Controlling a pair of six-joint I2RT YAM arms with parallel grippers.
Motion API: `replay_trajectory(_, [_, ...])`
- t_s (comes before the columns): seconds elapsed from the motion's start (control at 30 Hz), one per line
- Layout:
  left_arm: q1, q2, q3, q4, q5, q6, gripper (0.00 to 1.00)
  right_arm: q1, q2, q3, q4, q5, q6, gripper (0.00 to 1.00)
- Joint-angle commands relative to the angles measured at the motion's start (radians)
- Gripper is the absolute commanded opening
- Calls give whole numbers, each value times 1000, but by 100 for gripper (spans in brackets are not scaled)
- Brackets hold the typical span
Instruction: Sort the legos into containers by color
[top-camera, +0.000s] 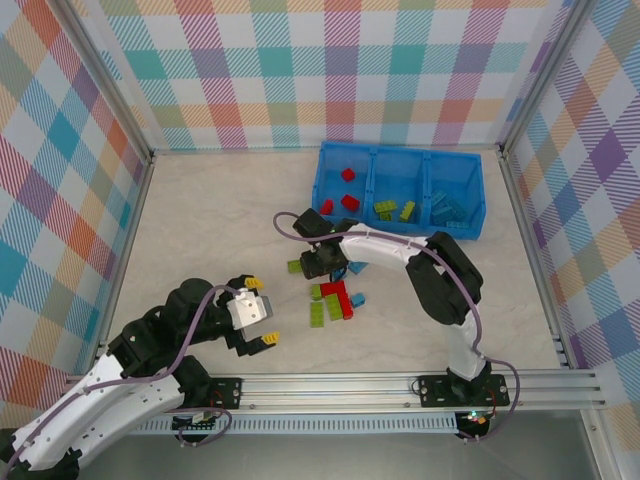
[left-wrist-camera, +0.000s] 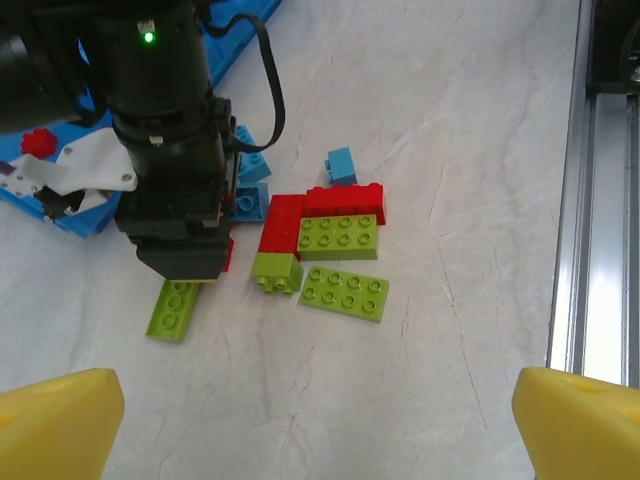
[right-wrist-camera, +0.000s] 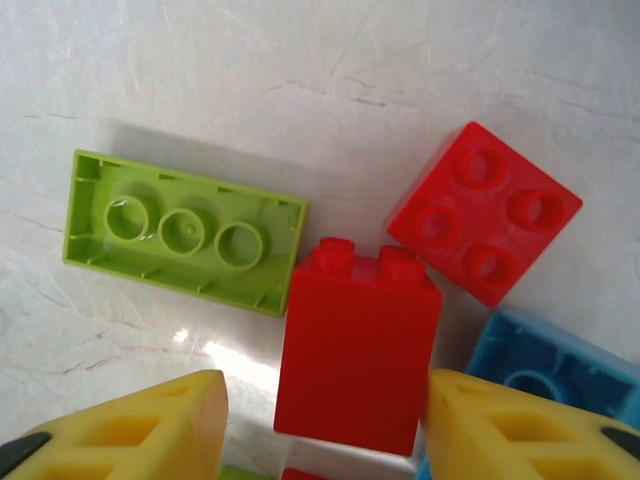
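The table (top-camera: 200, 220) is pale and marbled. The blue tray (top-camera: 321, 185) sits at its far right, and its three compartments run left to right. The left one holds three red bricks (top-camera: 349, 202), the middle one lime green bricks (top-camera: 386, 208), and the right one light blue bricks (top-camera: 440, 205) that blend with the plastic and are hard to count.

The right arm (top-camera: 440, 285) bends back from the tray's near side. The right gripper (top-camera: 320, 262) points down just in front of the tray's left compartment, and its body hides part of the loose pile (top-camera: 335, 298) in the overhead view. The left wrist view shows only a corner of the tray past that arm.

The left gripper (top-camera: 262, 311) hovers well apart from the tray, nearer the bases. Its yellow fingers (left-wrist-camera: 55, 425) are spread wide and hold nothing.

In the right wrist view the right gripper's two yellow fingertips (right-wrist-camera: 150, 425) are apart. They flank a red brick on its side (right-wrist-camera: 355, 350), whose lower end is just inside the frame. I cannot tell whether the fingertips touch it. Just beside it are:
- an upturned green brick (right-wrist-camera: 185, 232), hollow side up
- a red square brick (right-wrist-camera: 485, 225), studs up
- a light blue brick (right-wrist-camera: 540, 370), cut off at the edge

The pile also holds a flat green plate (left-wrist-camera: 345, 293) and a small blue cube (left-wrist-camera: 341, 165).
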Motion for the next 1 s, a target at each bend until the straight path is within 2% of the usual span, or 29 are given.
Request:
replay_trajectory(0.0, [2, -9, -20, 29, 27, 21, 100, 7, 35, 37, -40, 17, -14, 47])
replay_trajectory(0.17, [4, -11, -24, 32, 29, 23, 100, 7, 55, 58, -68, 47, -4, 40])
replay_trajectory(0.27, [3, -17, -28, 33, 37, 29, 100, 8, 31, 46, -60, 47, 2, 31])
replay_trajectory(0.4, [3, -38, -38, 28, 83, 64, 100, 8, -95, -52, 27, 9, 13, 29])
replay_trajectory(0.53, [3, -78, -68, 46, 133, 95, 100, 8, -264, -157, 109, 35, 12, 27])
replay_trajectory(0.6, [4, -86, -76, 67, 122, 84, 100, 5, -335, -190, 158, 85, -14, 26])
replay_trajectory(0.67, [8, -86, -86, 120, 66, 18, 100, -15, -370, -191, 193, 138, -51, 24])
replay_trajectory(0.83, [49, -74, -87, 208, -97, -155, 100, -140, -266, -56, 231, 177, -154, 25])
replay_trajectory(0.97, [76, -82, -84, 203, -154, -189, 100, -217, -92, 121, 216, 142, -191, 26])
